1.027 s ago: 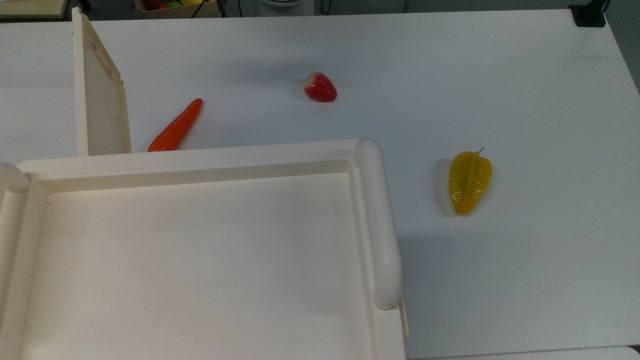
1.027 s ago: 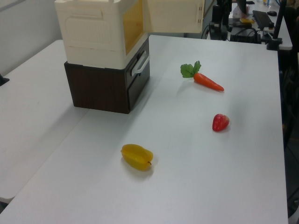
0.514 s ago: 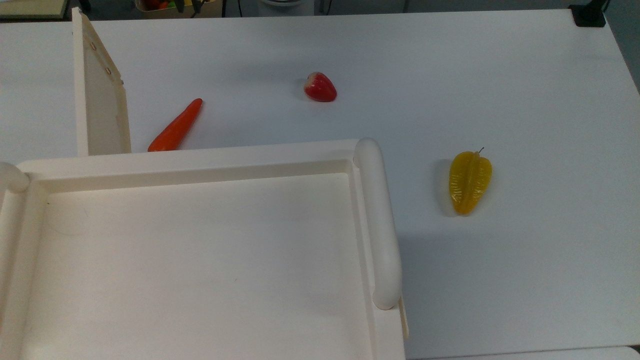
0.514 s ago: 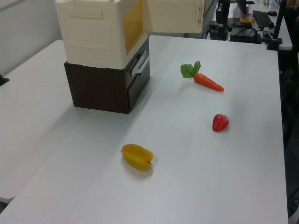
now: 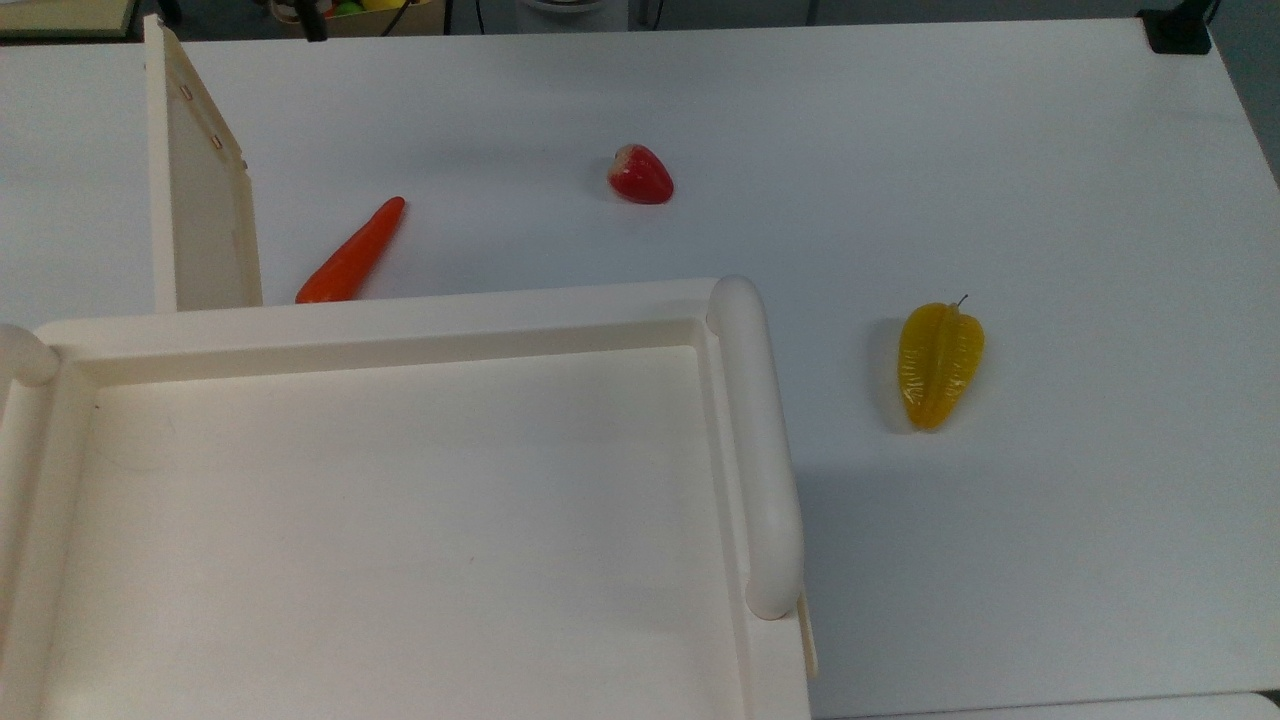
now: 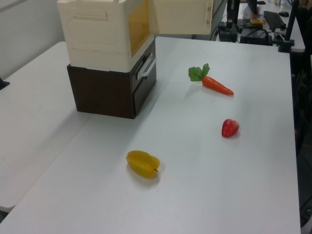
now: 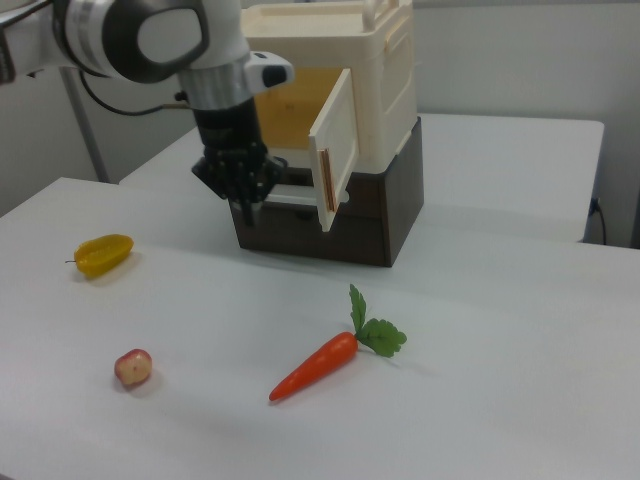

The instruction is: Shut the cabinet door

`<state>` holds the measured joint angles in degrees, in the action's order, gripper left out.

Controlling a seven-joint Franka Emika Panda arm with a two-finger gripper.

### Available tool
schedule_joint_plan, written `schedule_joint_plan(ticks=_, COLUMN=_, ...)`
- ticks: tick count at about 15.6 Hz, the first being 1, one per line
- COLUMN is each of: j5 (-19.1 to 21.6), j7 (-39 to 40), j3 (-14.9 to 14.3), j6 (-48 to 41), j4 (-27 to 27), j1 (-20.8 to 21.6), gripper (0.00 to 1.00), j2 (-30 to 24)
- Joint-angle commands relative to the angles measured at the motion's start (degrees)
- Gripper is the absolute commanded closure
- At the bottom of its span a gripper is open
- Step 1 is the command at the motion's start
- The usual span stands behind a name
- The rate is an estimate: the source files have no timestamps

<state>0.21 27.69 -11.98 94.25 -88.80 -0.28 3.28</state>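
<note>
Beside the open cabinet front, in the right view, the gripper (image 7: 245, 200) is seen hanging downward from the white arm (image 7: 150, 40). It is pressed together. It is seen just to the right view's left of the cabinet door (image 7: 335, 150), and contact with the panel cannot be judged. Nothing is seen to be carried by it.

The cabinet door is swung wide open and stands out from the front of the cabinet (image 7: 385, 70), so that the yellowish inside is exposed. In the top view the door (image 5: 200, 190) is seen sticking out from the cabinet's far left corner, upright, with small round fittings along its upper part. In the left view the door (image 6: 180, 17) is seen at the top, turned away from the cabinet (image 6: 92, 34).

The cabinet is set on a dark brown drawer unit (image 7: 390, 215) with a pale handle. In the top view its recessed top is bordered by a thick rounded rail (image 5: 760, 450).

On the white table (image 7: 500, 380), well apart from one another, a toy carrot (image 7: 315, 365), a small red fruit (image 7: 133, 367) and a yellow star fruit (image 7: 103, 253) are laid.
</note>
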Motion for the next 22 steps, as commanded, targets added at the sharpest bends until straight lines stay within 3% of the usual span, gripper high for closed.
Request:
schedule_joint_plan(ticks=1, j5=0.3, j7=8.5, j3=-0.1, j6=2.6, j4=-0.4, j1=-3.1, gripper=1.00, j2=0.2)
schedule_joint_plan(ticks=6, j5=1.9, j7=29.0, j3=-0.1, j6=8.7, j4=-0.4, j1=-9.7, gripper=1.00, j2=0.8)
schedule_joint_plan(ticks=10, j5=9.4, j7=39.4, j3=-0.1, j6=18.6, j4=-0.3, j1=-13.8, gripper=1.00, j2=2.5)
schedule_joint_plan(ticks=12, j5=11.8, j7=40.5, j3=-0.1, j6=22.5, j4=-0.3, j1=-13.8, gripper=1.00, j2=3.9)
schedule_joint_plan(ticks=16, j5=21.0, j7=41.6, j3=0.4, j6=30.4, j4=-0.3, j1=-13.3, gripper=1.00, j2=6.5)
schedule_joint_plan(ticks=22, j5=24.3, j7=43.3, j3=1.4, j6=32.8, j4=-0.3, j1=-9.9, gripper=1.00, j2=6.8)
